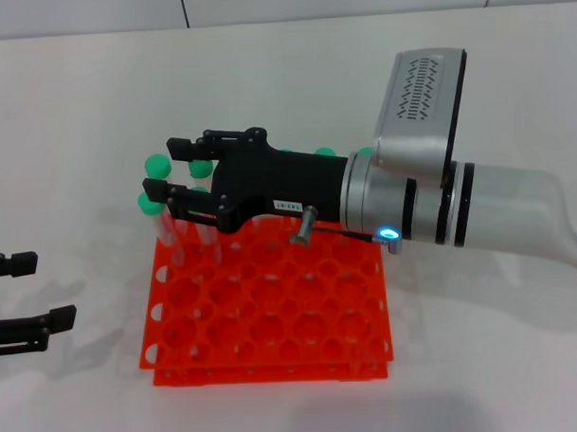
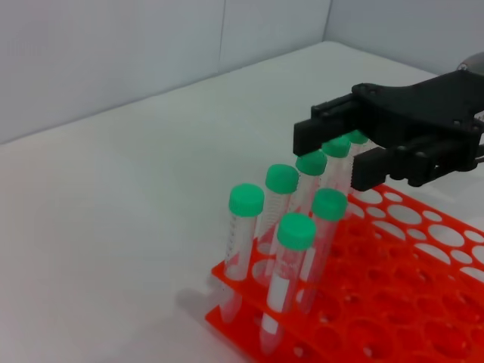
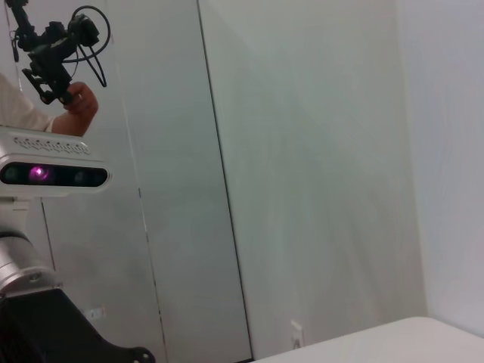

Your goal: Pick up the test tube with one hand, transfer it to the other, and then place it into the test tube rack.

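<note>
— How do the right gripper's (image 1: pixel 157 169) jaws stand?

— Spread, over the green-capped test tubes (image 2: pixel 288 227) at the orange-red test tube rack's (image 1: pixel 273 316) far-left corner. No tube is pinched; all stand in their holes.

— And the left gripper (image 1: pixel 30 293)?

— Low by the table's (image 1: pixel 67 110) left edge, jaws parted, empty, just beside the rack.

— Which tube is the task's?

— Cannot tell; they look alike.
</note>
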### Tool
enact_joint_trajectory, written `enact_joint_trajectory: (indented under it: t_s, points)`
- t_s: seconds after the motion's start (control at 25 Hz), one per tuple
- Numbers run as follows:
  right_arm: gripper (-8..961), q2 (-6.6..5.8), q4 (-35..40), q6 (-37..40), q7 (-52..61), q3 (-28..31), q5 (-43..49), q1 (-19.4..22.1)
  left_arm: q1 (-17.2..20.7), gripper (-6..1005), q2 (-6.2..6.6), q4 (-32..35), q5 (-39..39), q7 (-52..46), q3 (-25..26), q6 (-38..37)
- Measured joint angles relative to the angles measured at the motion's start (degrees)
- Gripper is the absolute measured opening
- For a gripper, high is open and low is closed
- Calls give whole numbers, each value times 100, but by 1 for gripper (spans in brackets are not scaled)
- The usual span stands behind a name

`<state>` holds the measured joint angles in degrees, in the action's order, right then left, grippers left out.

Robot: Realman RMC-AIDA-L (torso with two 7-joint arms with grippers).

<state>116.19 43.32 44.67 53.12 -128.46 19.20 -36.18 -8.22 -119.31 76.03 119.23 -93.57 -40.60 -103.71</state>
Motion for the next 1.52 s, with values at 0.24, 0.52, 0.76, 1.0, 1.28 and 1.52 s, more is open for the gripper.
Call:
enact_joint_trajectory:
  t_s: [0.24,0.52,0.76,1.0,1.28,1.52]
  points:
    - [608,-1,10,15,0,39,-23,-4,-4,884,3,0,13,-10,0,3]
    - [806,-134,48,590,77,401,82,80,0,884,5,0,-16,-11,41,16]
    - [836,-430,78,1146,1057,1257,1480,157,-4,884,5,0,-33,-12,61,51]
    - [837,-471,730,1600,2266,2721,4124,675,-43,884,12,0,-44,-12,62,110]
    - [831,-382,1920,2430,3309,4272,6289,1422,-65,884,14,0,-48,-12,61,229]
    - [828,-410,2220,3371,3974,5213,7237,1457,-65,884,13,0,-48,-19,110,234]
